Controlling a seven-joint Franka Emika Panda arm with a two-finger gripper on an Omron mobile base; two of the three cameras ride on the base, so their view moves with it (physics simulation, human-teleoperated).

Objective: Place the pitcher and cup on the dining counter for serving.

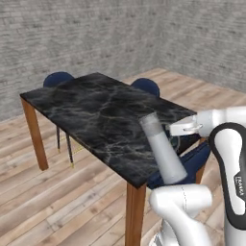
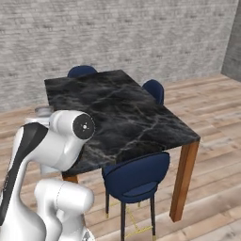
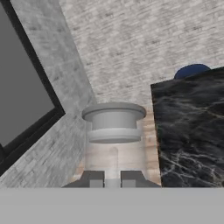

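The pale grey translucent pitcher (image 1: pixel 162 150) hangs tilted beside the near left corner of the dining counter (image 1: pixel 91 108), its flared base toward me. My gripper (image 1: pixel 176 134) reaches in from the right and is shut on the pitcher's side. In the hand view the pitcher (image 3: pixel 113 124) stands just past the two fingertips (image 3: pixel 92 177), with my gripper (image 3: pixel 112 179) closed at it and the black marble counter (image 3: pixel 192 127) to the right. The pitcher's top (image 2: pixel 43 111) peeks out behind the arm beside the counter (image 2: pixel 122 110). The cup is out of view.
Navy chairs stand around the table: one at the far end (image 1: pixel 57 78), one at the far side (image 1: pixel 146 86), one tucked under the near corner (image 2: pixel 136 176). There are wooden legs (image 1: pixel 134 211), plank floor, grey brick walls and a dark window (image 3: pixel 22 87).
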